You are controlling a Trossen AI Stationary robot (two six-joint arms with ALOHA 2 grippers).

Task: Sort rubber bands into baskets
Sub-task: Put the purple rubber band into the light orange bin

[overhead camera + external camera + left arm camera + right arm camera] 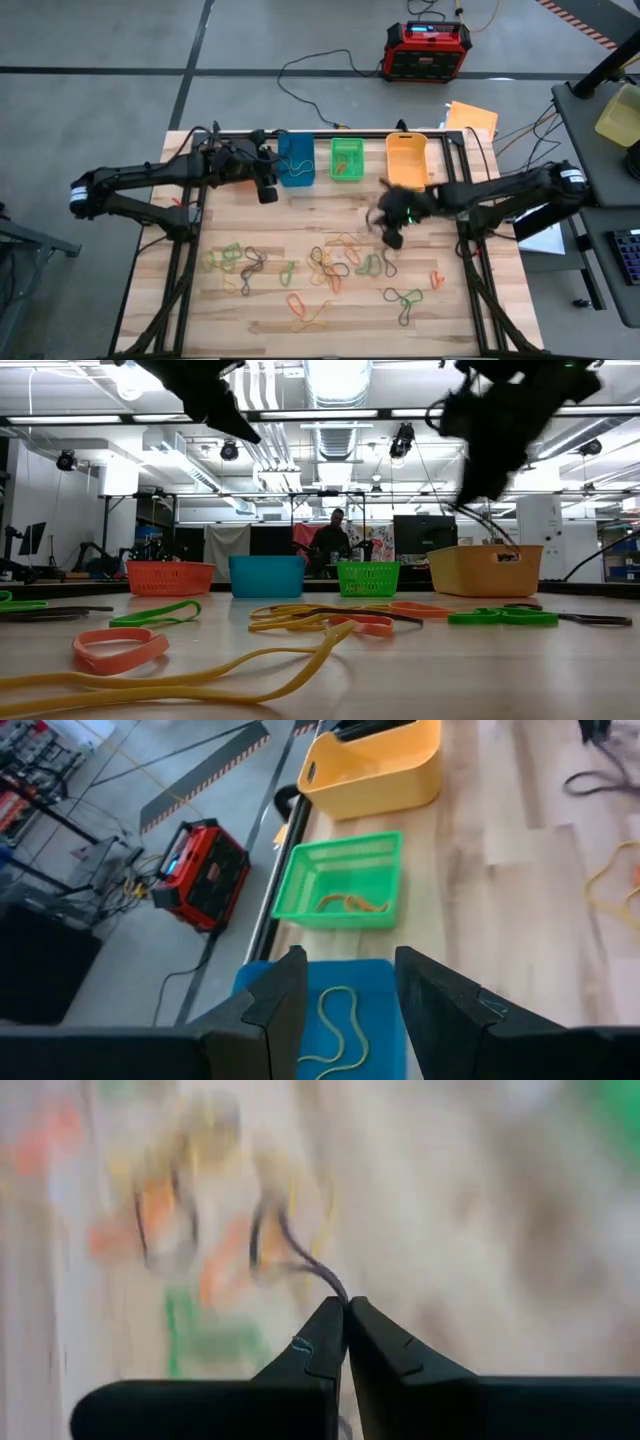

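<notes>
Red-and-black box (427, 50), writing unreadable

Four baskets (345, 158), perhaps twenty rubber bands (330, 262)

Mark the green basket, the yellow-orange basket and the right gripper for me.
green basket (348, 146): high view, on its far rim.
yellow-orange basket (405, 178): high view, on its near rim.
right gripper (346, 1304): right wrist view, at the tips of its shut jaws, pinching a dark rubber band (300, 1250).

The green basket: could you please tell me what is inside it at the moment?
The green basket holds one orange rubber band on its floor; nothing else shows. Its near wall hides a strip of the floor.
</notes>
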